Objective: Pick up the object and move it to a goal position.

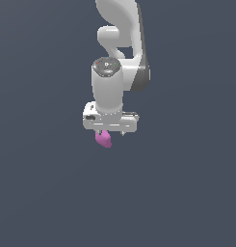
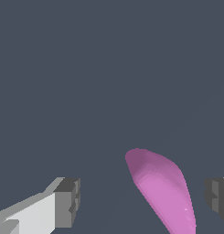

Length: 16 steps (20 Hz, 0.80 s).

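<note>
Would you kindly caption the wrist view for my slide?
Open gripper straddling the pink object, which lies nearer one fingertip, neither touching.

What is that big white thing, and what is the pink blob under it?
The white thing is a robot arm inside a computer simulation, so these are drawn pictures, not photos. One picture looks at the arm from outside. The other comes from a camera on the arm's wrist, looking past its two fingers. At the arm's end is the gripper, its pinching part. The pink blob is the object it has to carry somewhere. The object sits between the fingers, nearer one than the other, with gaps showing, so the gripper is open and not squeezing it.
</note>
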Tool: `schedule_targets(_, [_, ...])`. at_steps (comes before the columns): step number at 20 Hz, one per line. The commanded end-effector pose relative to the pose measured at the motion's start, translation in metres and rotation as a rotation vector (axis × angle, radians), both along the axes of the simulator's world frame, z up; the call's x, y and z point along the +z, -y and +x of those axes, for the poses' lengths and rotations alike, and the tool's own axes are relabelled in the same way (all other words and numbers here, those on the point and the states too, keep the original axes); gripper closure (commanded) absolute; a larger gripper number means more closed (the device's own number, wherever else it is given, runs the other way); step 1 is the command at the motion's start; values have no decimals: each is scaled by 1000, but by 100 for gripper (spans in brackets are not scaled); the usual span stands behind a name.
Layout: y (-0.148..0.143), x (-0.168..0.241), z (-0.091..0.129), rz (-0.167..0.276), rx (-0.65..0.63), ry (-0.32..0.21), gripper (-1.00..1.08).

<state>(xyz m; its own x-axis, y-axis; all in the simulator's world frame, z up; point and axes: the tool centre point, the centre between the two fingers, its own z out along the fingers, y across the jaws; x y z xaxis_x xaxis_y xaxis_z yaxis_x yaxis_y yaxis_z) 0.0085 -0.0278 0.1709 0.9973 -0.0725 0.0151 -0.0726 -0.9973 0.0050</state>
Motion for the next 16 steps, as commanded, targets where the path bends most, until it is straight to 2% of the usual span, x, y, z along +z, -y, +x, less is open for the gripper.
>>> schedule_targets(1, [0,0,0,0,0,0,-92])
schedule_targets(11, [24,12,1,-21,11,13,-92])
schedule_targets(16, [24,12,1,-21,14,13,-92])
